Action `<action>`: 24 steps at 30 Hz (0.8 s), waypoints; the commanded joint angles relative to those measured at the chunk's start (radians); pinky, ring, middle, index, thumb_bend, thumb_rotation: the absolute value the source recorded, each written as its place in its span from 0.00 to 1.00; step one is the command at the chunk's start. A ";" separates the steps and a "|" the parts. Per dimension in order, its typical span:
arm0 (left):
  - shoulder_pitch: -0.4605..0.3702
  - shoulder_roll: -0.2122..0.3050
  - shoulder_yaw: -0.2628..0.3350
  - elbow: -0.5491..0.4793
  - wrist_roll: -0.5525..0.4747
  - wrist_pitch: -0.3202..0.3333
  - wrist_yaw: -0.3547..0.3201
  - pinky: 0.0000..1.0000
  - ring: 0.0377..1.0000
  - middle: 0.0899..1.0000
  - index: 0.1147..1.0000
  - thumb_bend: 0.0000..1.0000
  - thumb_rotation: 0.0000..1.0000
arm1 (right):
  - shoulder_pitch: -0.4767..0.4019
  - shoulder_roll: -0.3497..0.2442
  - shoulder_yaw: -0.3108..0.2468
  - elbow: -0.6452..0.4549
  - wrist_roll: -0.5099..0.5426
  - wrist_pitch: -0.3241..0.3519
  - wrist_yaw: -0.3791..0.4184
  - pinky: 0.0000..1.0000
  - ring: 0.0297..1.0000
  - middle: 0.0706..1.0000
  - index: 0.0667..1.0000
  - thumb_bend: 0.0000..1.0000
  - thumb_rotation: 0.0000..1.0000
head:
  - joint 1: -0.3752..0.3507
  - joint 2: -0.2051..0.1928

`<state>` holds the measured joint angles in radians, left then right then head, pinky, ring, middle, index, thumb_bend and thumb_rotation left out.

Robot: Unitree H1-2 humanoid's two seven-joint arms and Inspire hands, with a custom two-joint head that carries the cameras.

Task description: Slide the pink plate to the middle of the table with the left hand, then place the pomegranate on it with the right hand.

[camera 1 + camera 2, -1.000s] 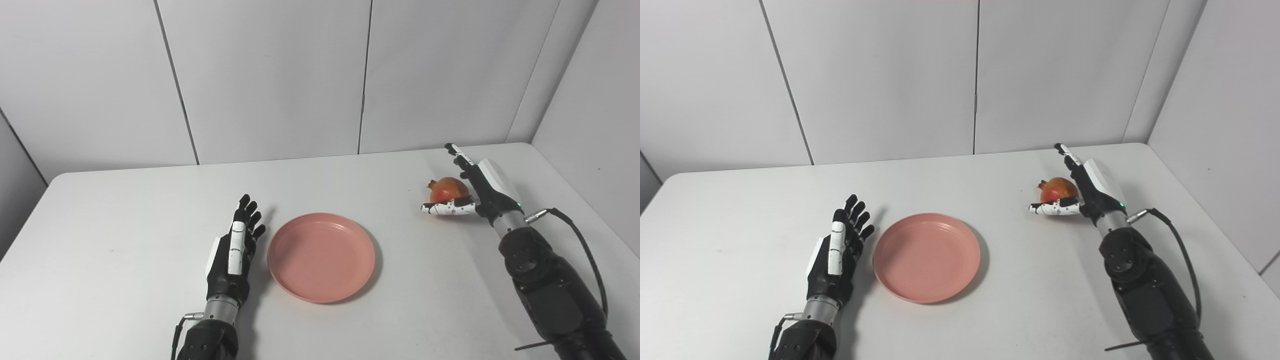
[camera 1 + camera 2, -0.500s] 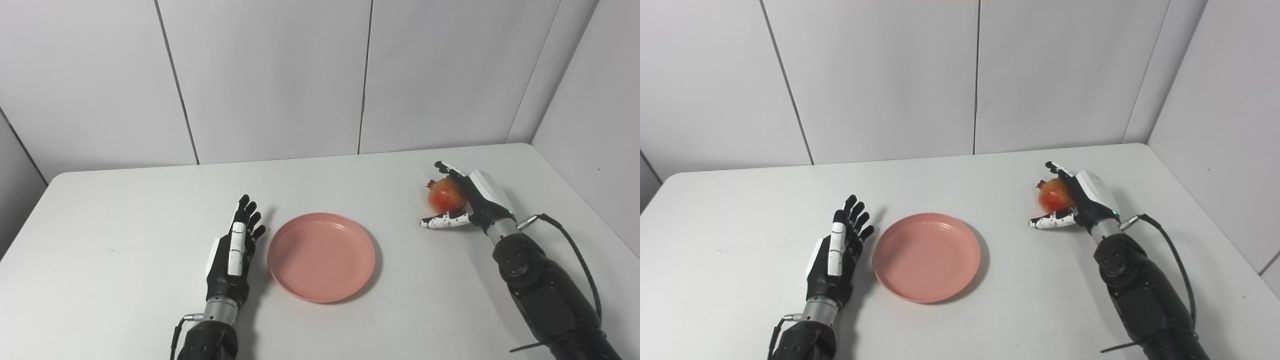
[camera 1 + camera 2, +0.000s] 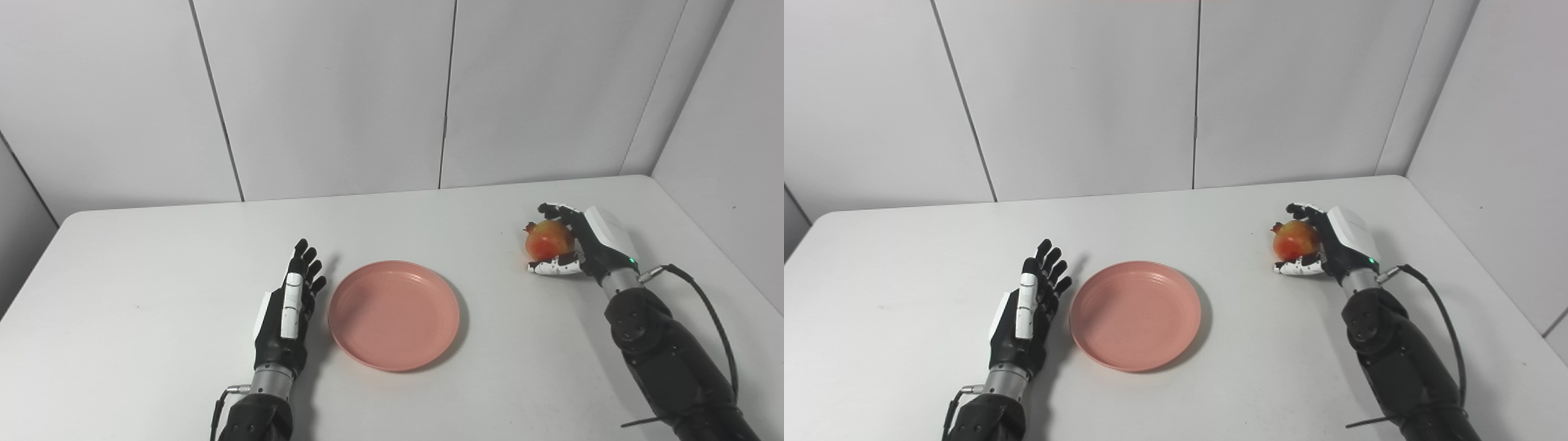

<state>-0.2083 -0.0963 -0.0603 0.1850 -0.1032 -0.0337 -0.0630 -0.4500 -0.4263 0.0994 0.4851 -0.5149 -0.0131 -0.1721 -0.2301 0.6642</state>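
Pink plate [image 3: 393, 315] lies flat near the middle of the white bench [image 3: 153, 269], nothing on it. Its left rim is just beside the left hand [image 3: 286, 312] — whether the two touch cannot be told. Left hand rests on the bench with fingers straight and apart, released, holding nothing.

Pomegranate [image 3: 549, 239] is well to the right of the plate and farther back, on the right part of the bench. Right hand [image 3: 582, 243] is grasping it: dark fingers curl over the top and far side, the white thumb [image 3: 554, 267] wraps under the near side. Whether the fruit rests on the bench surface or is slightly raised cannot be told.

Open room — bare bench between the plate's right rim and the pomegranate, nothing standing in that stretch. Bare surface also behind the plate up to the rear edge, and to the left of the left hand out to the left edge. Right edge of the bench runs near the right forearm [image 3: 667, 361]; a black cable [image 3: 710, 306] loops off the wrist on that side. Grey wall panels [image 3: 331, 92] close in the back and the right.
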 commanded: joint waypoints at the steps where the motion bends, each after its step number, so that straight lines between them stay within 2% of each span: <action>1: -0.020 -0.012 -0.009 -0.032 0.009 -0.024 -0.004 0.95 0.98 1.00 0.98 0.68 0.99 | -0.049 -0.013 -0.007 -0.004 -0.017 -0.072 -0.069 0.53 0.60 0.64 0.66 0.63 0.00 | 0.001 -0.002; 2: -0.019 -0.012 -0.011 -0.032 0.014 -0.023 -0.002 0.95 0.98 1.00 0.98 0.68 0.99 | -0.049 -0.014 -0.004 -0.003 -0.021 -0.073 -0.077 0.50 0.57 0.62 0.65 0.61 0.00 | 0.001 -0.002; 3: -0.020 -0.011 -0.013 -0.031 0.014 -0.025 -0.003 0.94 0.98 1.00 0.98 0.69 1.00 | -0.050 -0.015 -0.001 -0.001 -0.027 -0.077 -0.087 0.47 0.54 0.59 0.56 0.56 0.06 | 0.002 -0.002; 4: -0.020 -0.010 -0.013 -0.030 0.010 -0.027 -0.007 0.95 0.98 1.00 0.98 0.69 1.00 | -0.049 -0.016 0.000 0.001 -0.032 -0.082 -0.096 0.42 0.49 0.48 0.52 0.53 0.02 | 0.002 -0.002; 6: -0.021 -0.011 -0.015 -0.027 0.009 -0.032 -0.009 0.96 0.99 1.00 0.99 0.69 1.00 | -0.050 -0.016 0.000 0.007 -0.035 -0.091 -0.108 0.38 0.46 0.42 0.50 0.52 0.00 | 0.002 -0.003; 13: -0.023 -0.017 -0.013 -0.025 0.003 -0.030 -0.005 0.96 0.98 1.00 0.99 0.69 1.00 | -0.046 -0.017 -0.006 -0.007 -0.025 -0.115 -0.123 0.42 0.48 0.42 0.49 0.52 0.00 | 0.005 -0.003; 21: -0.027 -0.015 -0.016 -0.024 0.000 -0.023 -0.013 0.96 0.99 1.00 0.99 0.69 1.00 | -0.036 0.015 -0.030 -0.096 0.016 -0.121 -0.112 0.40 0.45 0.41 0.50 0.52 0.00 | 0.006 -0.001; 24: -0.027 -0.015 -0.015 -0.027 -0.003 -0.019 -0.013 0.96 0.99 1.00 0.99 0.68 1.00 | -0.036 0.026 -0.027 -0.125 0.025 -0.152 -0.112 0.40 0.46 0.42 0.49 0.52 0.00 | 0.011 -0.003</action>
<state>-0.2083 -0.0998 -0.0736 0.1861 -0.0963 -0.0333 -0.0610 -0.4468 -0.3912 0.0829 0.4002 -0.4993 -0.1046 -0.2649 -0.2194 0.6612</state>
